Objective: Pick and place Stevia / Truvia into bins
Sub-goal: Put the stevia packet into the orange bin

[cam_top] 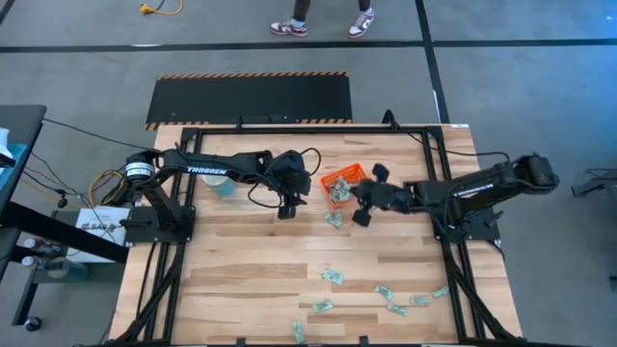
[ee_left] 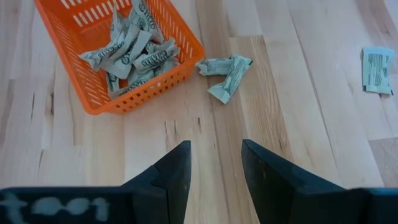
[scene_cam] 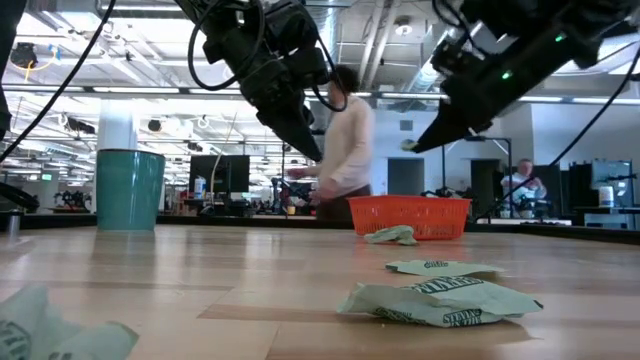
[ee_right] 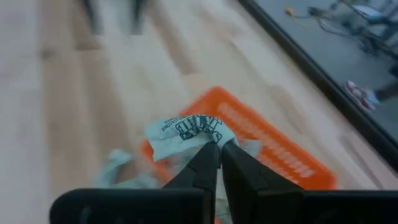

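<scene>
Right pincer [ee_right: 219, 149] clamped on packet [ee_right: 186, 132] over orange tray [ee_right: 280, 146]; left pincer [ee_left: 214, 163] apart above wooden table [ee_left: 298, 112].

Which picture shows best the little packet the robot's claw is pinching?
The right wrist view: the packet fills the middle, pinched in the shut right claw above the orange tray. The low view shows it only as a tiny pale speck at the claw's tip. In the high view it is too small to make out. The left wrist view misses it.

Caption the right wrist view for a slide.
Right gripper holds a sweetener packet above the orange tray.
</scene>
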`<state>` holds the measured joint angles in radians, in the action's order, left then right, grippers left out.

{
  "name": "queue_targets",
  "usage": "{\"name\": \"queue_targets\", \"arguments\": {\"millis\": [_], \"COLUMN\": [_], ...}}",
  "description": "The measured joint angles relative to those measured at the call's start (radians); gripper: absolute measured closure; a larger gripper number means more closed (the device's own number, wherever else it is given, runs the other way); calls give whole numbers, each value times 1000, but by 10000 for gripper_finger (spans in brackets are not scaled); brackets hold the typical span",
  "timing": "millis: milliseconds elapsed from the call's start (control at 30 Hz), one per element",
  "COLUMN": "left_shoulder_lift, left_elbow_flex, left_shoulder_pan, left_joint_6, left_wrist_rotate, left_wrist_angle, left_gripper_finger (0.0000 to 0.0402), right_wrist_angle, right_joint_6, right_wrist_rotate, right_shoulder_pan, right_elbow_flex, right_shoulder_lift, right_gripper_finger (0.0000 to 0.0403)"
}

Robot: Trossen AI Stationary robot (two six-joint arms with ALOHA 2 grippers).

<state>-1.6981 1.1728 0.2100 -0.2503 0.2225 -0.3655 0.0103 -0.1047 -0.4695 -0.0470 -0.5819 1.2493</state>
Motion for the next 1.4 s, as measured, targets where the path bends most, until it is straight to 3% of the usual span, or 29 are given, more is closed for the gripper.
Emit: {"name": "queue_targets", "arguments": {"millis": [200, 433, 733, 1100, 1400], "left_shoulder_lift": [0, -5, -86, -257, -345], "left_elbow_flex": [0, 0, 2, 1, 3], "left_shoulder_pan": [0, -2, -55, -137, -140], "left_joint_6": [2, 5, -6, -85, -110], "left_wrist_rotate": [6, 11, 196, -43, -52], "left_wrist_angle": [26, 36, 177, 350, 431], "left_gripper_finger": [272, 272, 271, 272, 271], "right_wrist_angle": [6, 6, 67, 75, 73], "right_joint_6": [0, 8, -34, -45, -45], "right_wrist_rotate": [95, 125, 132, 128, 128], "right_shoulder_pan": [116, 182, 196, 159, 159], "right_elbow_flex": [0, 0, -1, -1, -1], "right_shoulder_lift": [18, 13, -24, -40, -40], "right_gripper_finger": [373, 309, 249, 249, 266]}}
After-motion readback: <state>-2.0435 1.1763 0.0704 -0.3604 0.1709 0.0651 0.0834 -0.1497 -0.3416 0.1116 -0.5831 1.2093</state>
